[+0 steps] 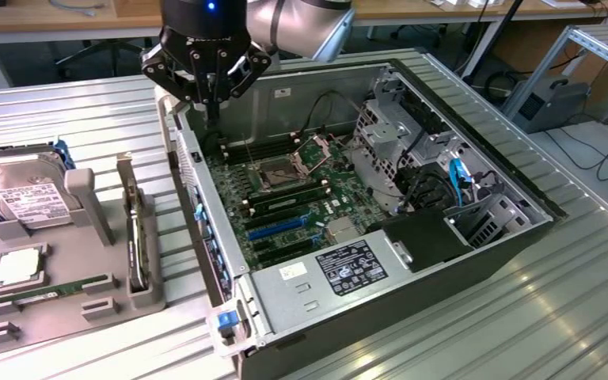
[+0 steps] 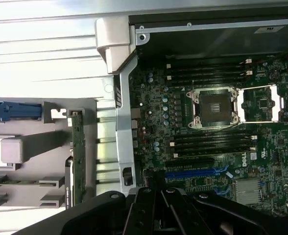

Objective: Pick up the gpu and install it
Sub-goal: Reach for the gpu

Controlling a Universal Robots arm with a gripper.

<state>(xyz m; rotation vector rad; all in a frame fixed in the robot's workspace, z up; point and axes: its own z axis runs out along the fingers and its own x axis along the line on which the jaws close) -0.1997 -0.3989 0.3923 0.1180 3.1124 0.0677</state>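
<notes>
The gpu (image 1: 135,241) stands on its edge in a slot of the grey holder (image 1: 93,214) at the exterior view's left, beside the open computer case (image 1: 410,277). From the wrist it appears edge-on as a thin dark-and-green strip, the gpu (image 2: 77,156). My gripper (image 1: 215,119) hangs above the case's back corner, over the motherboard (image 1: 283,198), well apart from the card. Its fingers are shut together with nothing between them. The dark gripper (image 2: 156,191) also shows over the board near the blue card slot (image 2: 193,173).
A silver hard drive (image 1: 21,198) leans in the holder, with a processor (image 1: 19,267) and a green memory stick (image 1: 51,289) in front of it. The case side wall (image 1: 193,182) stands between holder and board. A drive cage (image 1: 399,138) and cables fill the case's far side.
</notes>
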